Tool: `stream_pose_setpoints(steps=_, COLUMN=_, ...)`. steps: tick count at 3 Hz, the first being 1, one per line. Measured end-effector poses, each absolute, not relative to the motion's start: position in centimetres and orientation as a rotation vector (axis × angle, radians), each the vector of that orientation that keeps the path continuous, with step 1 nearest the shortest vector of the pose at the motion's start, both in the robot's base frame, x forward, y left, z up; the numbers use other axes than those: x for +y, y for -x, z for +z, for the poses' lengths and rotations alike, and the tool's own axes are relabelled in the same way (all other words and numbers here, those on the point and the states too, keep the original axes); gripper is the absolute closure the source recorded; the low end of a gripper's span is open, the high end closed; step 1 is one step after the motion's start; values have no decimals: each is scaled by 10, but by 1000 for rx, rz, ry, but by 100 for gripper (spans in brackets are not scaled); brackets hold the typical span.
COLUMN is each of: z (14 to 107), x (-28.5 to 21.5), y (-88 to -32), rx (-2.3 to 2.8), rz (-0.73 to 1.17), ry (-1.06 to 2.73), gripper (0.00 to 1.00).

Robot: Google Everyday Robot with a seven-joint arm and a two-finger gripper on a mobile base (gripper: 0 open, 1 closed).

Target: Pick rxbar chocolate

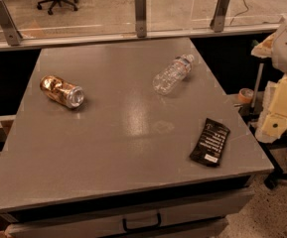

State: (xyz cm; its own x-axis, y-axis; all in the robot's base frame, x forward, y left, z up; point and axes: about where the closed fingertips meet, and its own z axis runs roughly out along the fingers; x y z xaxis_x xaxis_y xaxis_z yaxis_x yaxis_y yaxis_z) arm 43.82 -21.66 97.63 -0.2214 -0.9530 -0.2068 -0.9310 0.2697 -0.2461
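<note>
1. The table (108, 152) is a grey, flat-topped surface carrying 3 items, all lying down and all apart from one another.
2. The rxbar chocolate (210, 142) lies flat on the table near the front-right corner, close to the right edge.
3. Its long axis runs mostly front to back across the table. The far end leans slightly toward the right edge and the near end slightly toward the left.
4. The wrapper is black, with white text lines running across its width. A small white label sits at the near end, which points toward the table's front edge.
5. The clear plastic bottle (173, 74) lies on its side in the far-right part of the table, with its cap end pointing away and to the right. It is well apart from the rxbar chocolate.
6. The crushed gold-brown can (62, 91) lies on its side at the left of the table, with its silver end facing front-right.
7. The gripper (277, 118) appears as a pale, yellowish shape at the right border of the view, beyond the table's right edge. It touches none of the 3 items.
8. The gripper is open.
9. A drawer handle (142, 222) shows below the table's front edge.
</note>
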Motion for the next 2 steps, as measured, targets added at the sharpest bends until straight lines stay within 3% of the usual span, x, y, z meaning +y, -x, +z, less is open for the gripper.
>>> stream_pose_setpoints(steps=2, z=973, x=-212, y=-442, rx=2201, rz=-73, ry=1744, gripper=0)
